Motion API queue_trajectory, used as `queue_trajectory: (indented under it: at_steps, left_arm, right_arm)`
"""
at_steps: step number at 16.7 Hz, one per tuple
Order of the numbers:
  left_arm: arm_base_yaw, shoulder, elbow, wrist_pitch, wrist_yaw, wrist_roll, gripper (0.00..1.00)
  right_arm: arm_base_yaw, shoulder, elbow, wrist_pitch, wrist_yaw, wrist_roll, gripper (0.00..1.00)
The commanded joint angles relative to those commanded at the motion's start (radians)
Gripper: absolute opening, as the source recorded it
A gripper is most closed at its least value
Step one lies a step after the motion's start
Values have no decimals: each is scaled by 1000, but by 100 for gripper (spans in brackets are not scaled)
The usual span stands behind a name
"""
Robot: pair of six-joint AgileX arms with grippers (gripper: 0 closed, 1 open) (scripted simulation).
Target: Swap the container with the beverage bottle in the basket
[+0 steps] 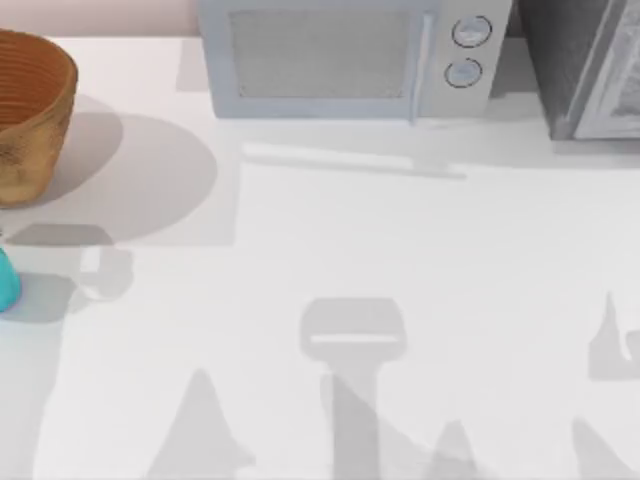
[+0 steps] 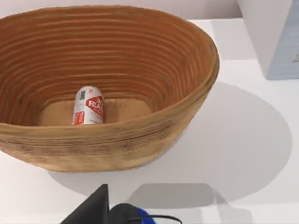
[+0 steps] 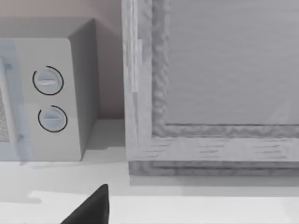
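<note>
The orange-brown woven basket [image 1: 28, 110] stands at the table's far left, cut by the top view's edge. In the left wrist view the basket [image 2: 187, 65] is seen from close by, and a red-and-white can [image 2: 88, 106] lies on its side on the basket floor. A teal rounded thing [image 1: 5, 282] sits at the left edge in front of the basket, mostly cut off. A black part of my left gripper [image 2: 96, 207] shows just in front of the basket's outer wall, with a blue, dark-topped thing [image 2: 128, 214] right beside it. Whether that is the beverage bottle I cannot tell.
A pale microwave [image 1: 350, 55] stands at the back middle, with a grey cabinet-like appliance [image 1: 585, 65] to its right. Close up, the right wrist view looks at that appliance [image 3: 210, 93] and the microwave's knobs [image 3: 49, 100]; a black part of my right gripper [image 3: 96, 205] shows there.
</note>
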Motion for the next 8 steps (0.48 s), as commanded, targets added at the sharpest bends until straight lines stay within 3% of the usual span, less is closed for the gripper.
queue_trajectory:
  at_steps: [8]
  left_arm:
    - [98, 841, 786, -451, 104, 94, 100]
  right_arm:
    - [0, 0, 0, 0, 0, 0, 100]
